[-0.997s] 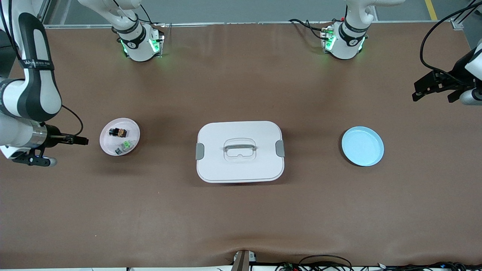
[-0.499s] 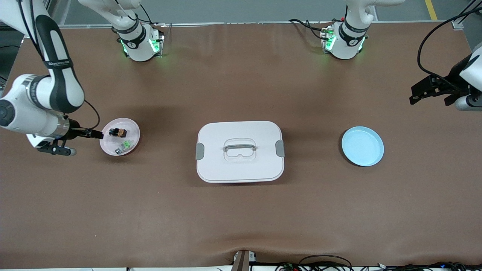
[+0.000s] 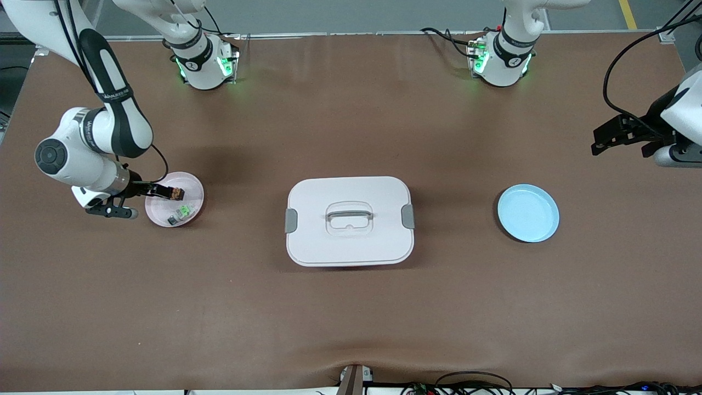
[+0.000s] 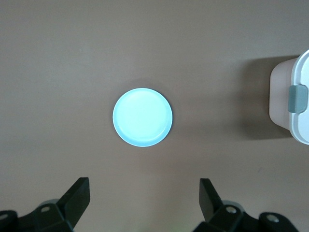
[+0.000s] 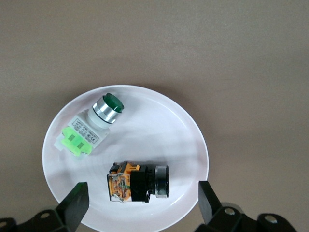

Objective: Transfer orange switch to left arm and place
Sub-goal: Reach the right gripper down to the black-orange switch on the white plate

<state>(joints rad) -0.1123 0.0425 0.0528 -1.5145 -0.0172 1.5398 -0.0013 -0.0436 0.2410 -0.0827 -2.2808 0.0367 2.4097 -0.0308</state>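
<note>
- My right gripper point(image 3: 164, 191) hangs over the pink plate point(image 3: 193, 193) at the right arm's end of the table; its jaws are spread to full width and hold nothing.
- In the right wrist view my right gripper point(image 5: 141, 203) frames the orange switch point(image 5: 137, 182): the switch lies on its side on the plate point(image 5: 159, 125), between the two fingertips point(image 5: 77, 200) but apart from both, its black cap toward one finger and its orange-brown end toward the other.
- From the front, the orange switch point(image 3: 174, 193) shows just at the tips of my right jaws, partly covered by them.
- The green-and-silver component point(image 5: 91, 128) lies on the same plate, outside the span of my right jaws and near the switch without touching it; in the front view the component point(image 3: 182, 213) is nearer to the camera than the switch.
- My left gripper point(image 3: 610, 137) waits in the air over bare table at the left arm's end; its jaws are likewise fully spread and empty.
- In the left wrist view my left gripper point(image 4: 144, 198) looks down on the blue plate point(image 4: 142, 117), which sits clear of the fingertips point(image 4: 79, 193) and carries nothing.
- The box point(image 3: 349, 220) stands closed in the middle of the table, between the two plates and well apart from both pairs of jaws; one grey-clipped end of the box point(image 4: 293, 99) shows at the edge of the left wrist view.
- The blue plate point(image 3: 528, 213) lies toward the left arm's end of the table.
</note>
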